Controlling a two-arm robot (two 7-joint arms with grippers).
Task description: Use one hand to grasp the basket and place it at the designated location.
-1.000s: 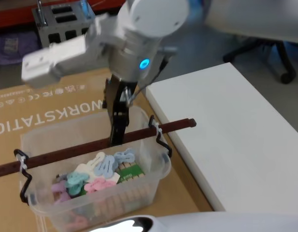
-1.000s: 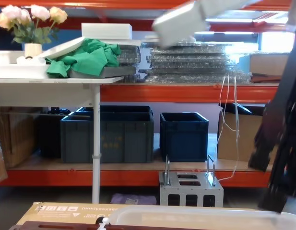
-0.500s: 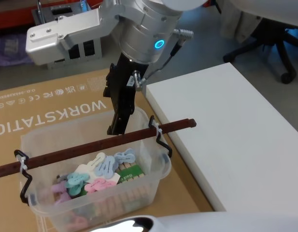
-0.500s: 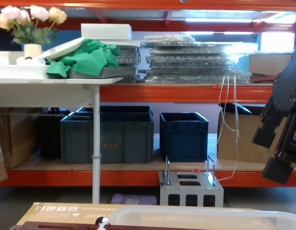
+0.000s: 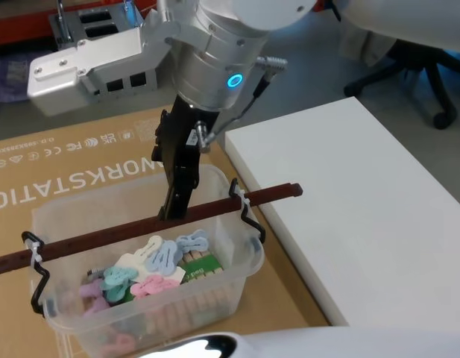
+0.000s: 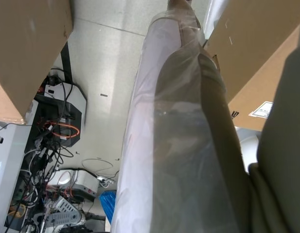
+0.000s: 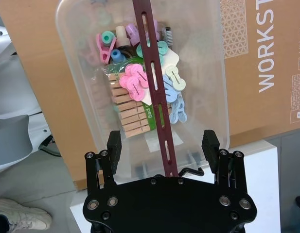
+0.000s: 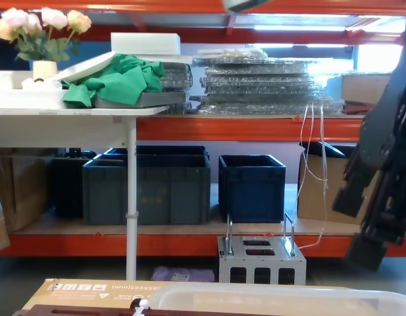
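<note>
The basket [image 5: 237,257] is a translucent white tub on a cardboard box, with coloured and wooden clothes pegs [image 5: 151,268] inside. Its long dark red-brown handle [image 5: 125,233] spans the rim, held by black wire and a white zip tie [image 5: 244,200]. My right gripper [image 5: 172,211] hangs open over the middle of the handle. In the right wrist view the handle [image 7: 157,97] runs between the two fingers of that gripper [image 7: 162,141], with clear gaps on both sides. The chest view shows the gripper [image 8: 354,227] at the right, above the basket's rim [image 8: 281,295].
A white tabletop [image 5: 349,209] lies right of the basket, close to the handle's end. The cardboard box [image 5: 65,171] extends left and back. A grey metal box [image 5: 95,30], dark blue crates [image 8: 147,184] and an office chair [image 5: 416,74] stand beyond.
The right gripper rose a little from the handle, then shifted left and came down a little, still above it. The basket has stayed in place.
</note>
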